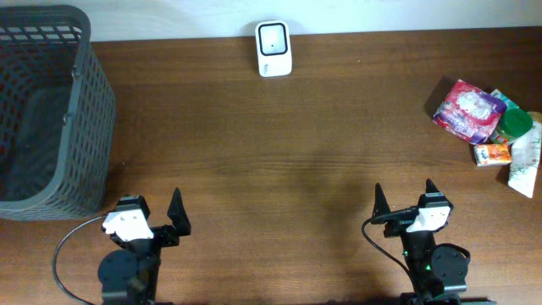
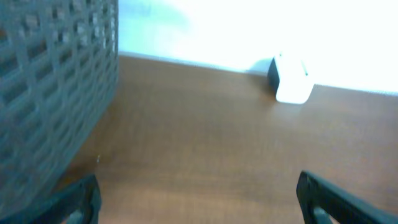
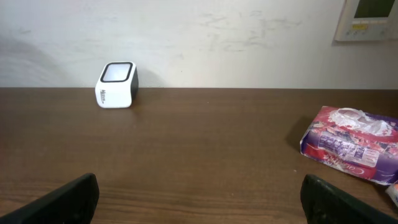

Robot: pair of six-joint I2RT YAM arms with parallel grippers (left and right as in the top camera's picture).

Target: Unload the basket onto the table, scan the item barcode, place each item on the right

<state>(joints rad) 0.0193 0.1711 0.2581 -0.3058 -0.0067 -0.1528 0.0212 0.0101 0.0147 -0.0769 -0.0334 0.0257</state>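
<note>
Grey mesh basket [image 1: 95, 119] on table [image 1: 296, 161]

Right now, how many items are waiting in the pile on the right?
4 I can separate, clustered at the right side: pink package leftmost, green item beside it, small orange packet in front, white pouch rightmost. More may be hidden in the overlap.
</note>
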